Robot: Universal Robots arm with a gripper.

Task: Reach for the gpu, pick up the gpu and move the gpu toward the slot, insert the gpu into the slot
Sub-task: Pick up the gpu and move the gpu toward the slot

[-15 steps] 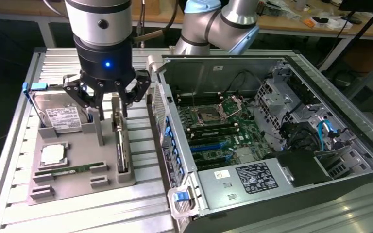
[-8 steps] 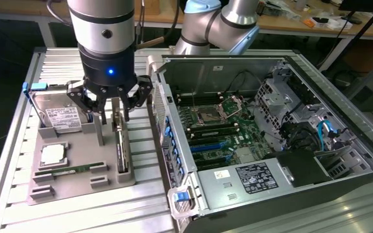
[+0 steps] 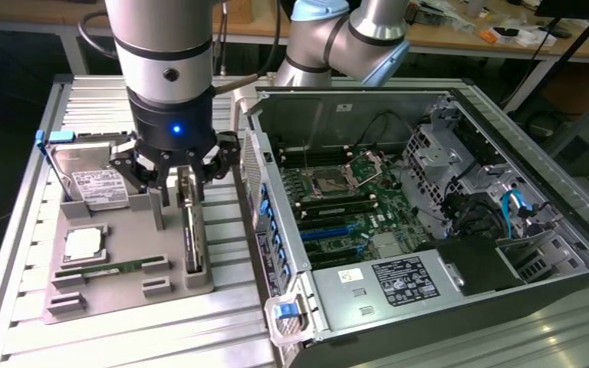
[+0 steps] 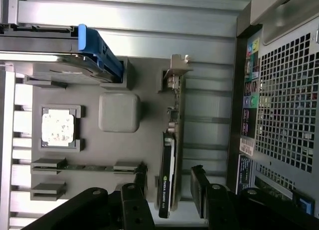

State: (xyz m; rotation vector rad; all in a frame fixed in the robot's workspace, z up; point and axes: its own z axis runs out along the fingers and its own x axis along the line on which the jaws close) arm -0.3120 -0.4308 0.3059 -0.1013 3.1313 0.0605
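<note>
One gpu (image 3: 192,230) stands on edge, long axis twelve to six in the exterior view; one gripper (image 3: 177,180), jaws wide, straddles it

Your gpu (image 3: 191,230) stands on its long edge in the grey holder (image 3: 110,287), a thin dark card with a silver bracket (image 4: 178,70). Your slot (image 3: 327,229), a long blue strip, lies on the motherboard (image 3: 376,201), well apart.
</note>
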